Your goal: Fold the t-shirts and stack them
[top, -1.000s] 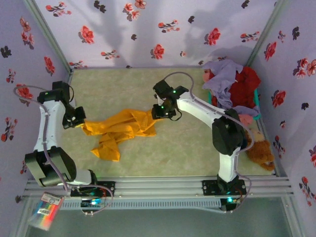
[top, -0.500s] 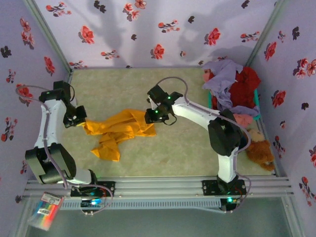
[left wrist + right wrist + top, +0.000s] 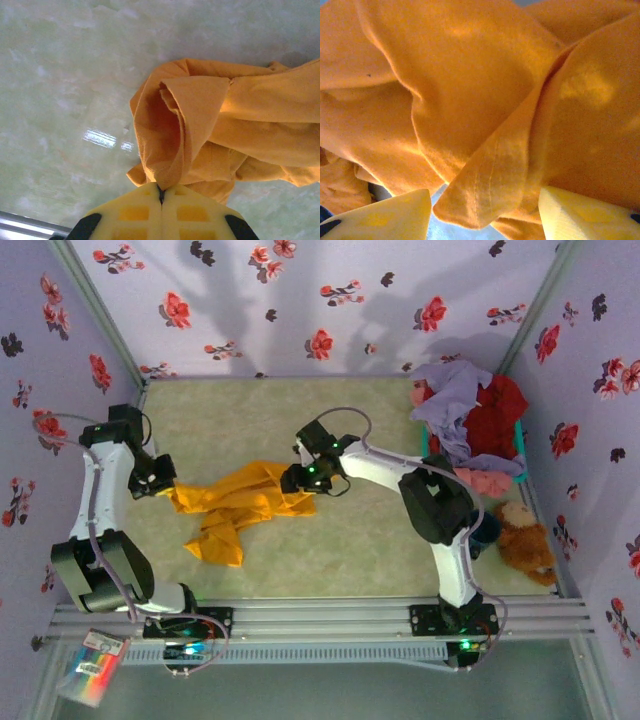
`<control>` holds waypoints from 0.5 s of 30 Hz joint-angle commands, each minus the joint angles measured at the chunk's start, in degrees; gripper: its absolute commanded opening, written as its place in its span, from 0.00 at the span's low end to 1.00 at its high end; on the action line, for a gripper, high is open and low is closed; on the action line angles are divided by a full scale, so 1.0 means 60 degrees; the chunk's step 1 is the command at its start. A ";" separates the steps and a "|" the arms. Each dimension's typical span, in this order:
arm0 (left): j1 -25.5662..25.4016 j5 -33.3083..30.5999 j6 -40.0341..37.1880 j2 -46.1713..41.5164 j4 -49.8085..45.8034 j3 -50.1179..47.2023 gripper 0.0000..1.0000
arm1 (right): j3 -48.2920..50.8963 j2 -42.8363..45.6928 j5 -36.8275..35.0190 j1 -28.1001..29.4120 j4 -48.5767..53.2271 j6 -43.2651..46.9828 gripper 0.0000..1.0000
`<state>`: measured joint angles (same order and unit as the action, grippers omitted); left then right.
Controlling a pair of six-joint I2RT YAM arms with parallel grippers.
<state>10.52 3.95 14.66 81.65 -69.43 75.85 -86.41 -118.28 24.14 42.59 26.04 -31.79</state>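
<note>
The orange-yellow t-shirt (image 3: 245,502) lies crumpled on the left half of the table. My left gripper (image 3: 158,480) is shut on its left end; in the left wrist view a pinch of the orange-yellow t-shirt (image 3: 200,125) runs into the closed left gripper (image 3: 161,192). My right gripper (image 3: 298,478) sits at the shirt's right edge. Seen from the right wrist, the right gripper (image 3: 485,215) stands open, its jaws wide apart, with a hemmed fold of the orange-yellow t-shirt (image 3: 490,185) hanging between them. The lavender t-shirt (image 3: 455,390), red t-shirt (image 3: 497,415) and pink t-shirt (image 3: 487,481) are piled at the right.
The pile rests in a teal basket (image 3: 521,440) against the right wall. A brown teddy bear (image 3: 527,545) sits in front of it. Floral walls close in the table on three sides.
My right gripper has moved left onto the shirt's right edge and its jaws have widened. The left gripper has kept its hold and place.
</note>
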 commanded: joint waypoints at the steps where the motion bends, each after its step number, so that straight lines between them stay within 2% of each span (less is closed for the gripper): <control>1: 0.0048 0.0229 0.0012 0.0043 -0.0119 0.0063 0.00 | 0.0159 -0.0028 0.1035 -0.0341 -0.1044 -0.0524 0.61; 7: 0.0055 0.0439 0.0153 0.0059 -0.0106 0.0140 0.00 | -0.0481 -0.0400 0.1963 -0.0377 -0.1076 -0.0667 0.60; 15: 0.0033 0.0485 0.0172 0.0129 -0.0107 0.0191 0.00 | -0.0132 -0.0095 0.2365 -0.0331 -0.0883 -0.0523 0.57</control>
<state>10.52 5.65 14.85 81.69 -69.43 75.90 -87.83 -119.48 35.97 40.18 20.80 -34.76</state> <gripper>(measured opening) 0.066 0.575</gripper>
